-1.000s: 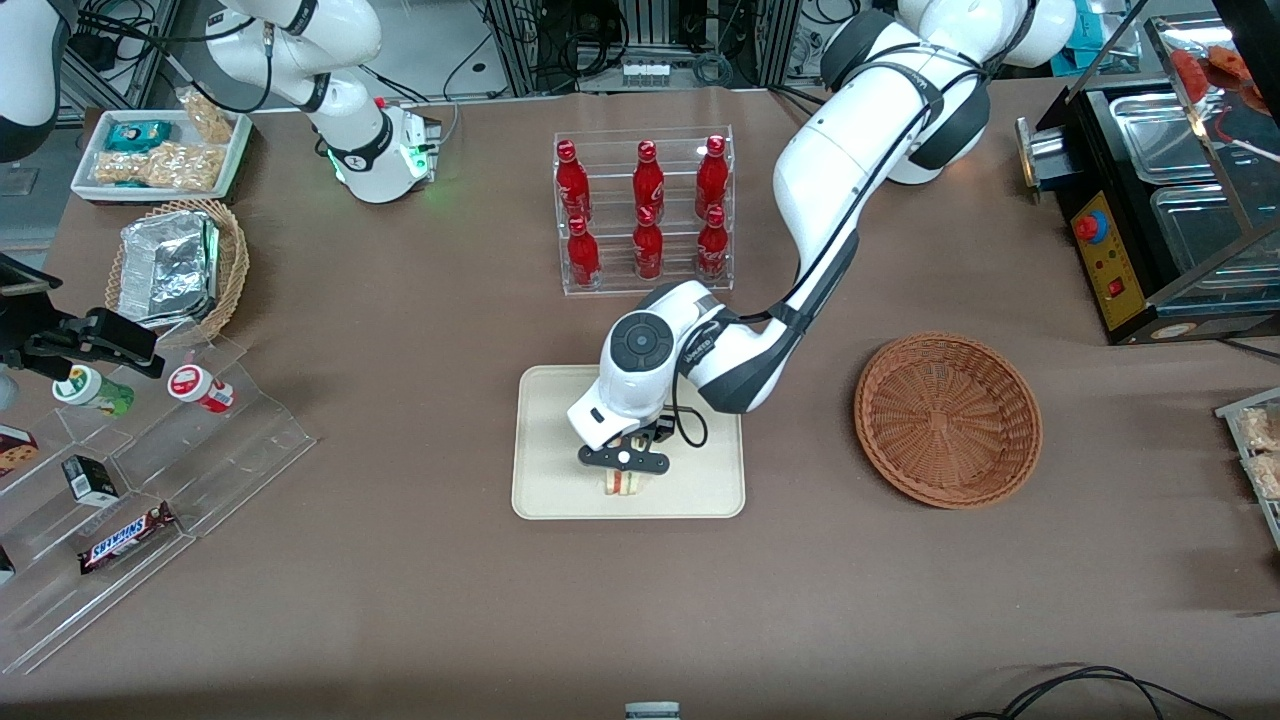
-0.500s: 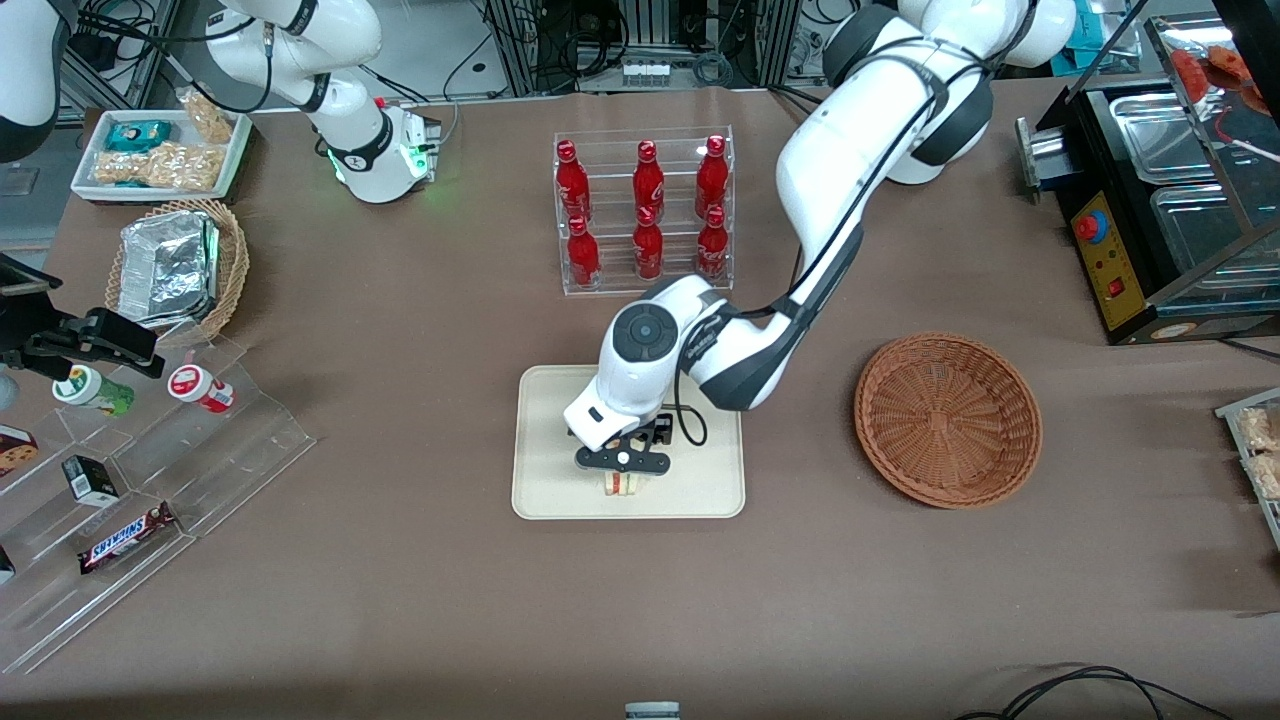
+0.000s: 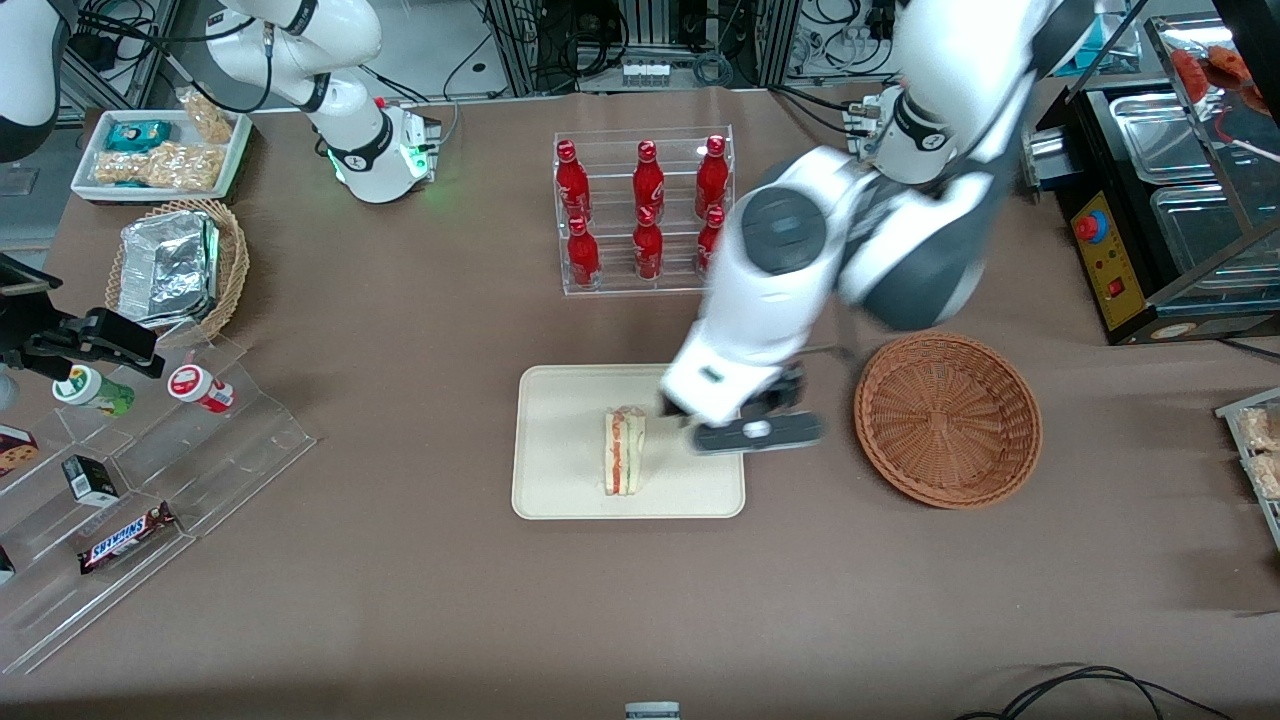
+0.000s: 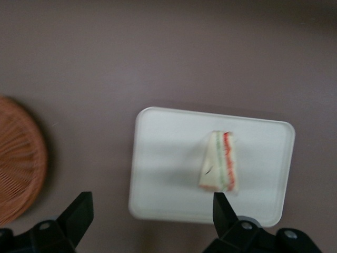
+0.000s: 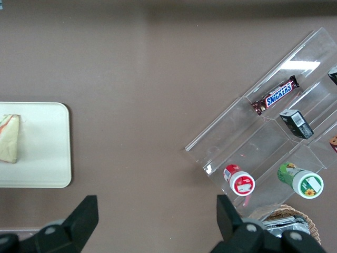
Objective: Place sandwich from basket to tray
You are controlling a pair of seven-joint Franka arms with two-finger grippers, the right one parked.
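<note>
Front view shows the sandwich (image 3: 624, 451) lying alone on the tray (image 3: 560, 490), its striped filling edge turned up, with nothing touching it; half a second ago the gripper (image 3: 757, 433) was directly over it and hid most of it, and now that gripper has risen and swung toward the working arm's end of the table, hanging above the tray's edge nearest the basket (image 3: 948, 419). The arm is smeared with motion here, so its exact height above the tray is hard to judge. The basket holds nothing visible. Left wrist view confirms the release: both black fingers (image 4: 78, 212) stand wide apart with only bare table and tray (image 4: 163, 158) between them, the sandwich (image 4: 220, 161) rests flat near the middle of the tray, well clear of the fingertips, and an arc of the basket (image 4: 18, 158) shows beside the tray. Right wrist view, from the parked arm, catches one end of the tray (image 5: 50, 142) with the sandwich (image 5: 9, 138) on it. Taken together, the change means the transfer looks complete: the sandwich is out of the basket and sits on the tray, and what remains is probably only for the arm to pull clear.
</note>
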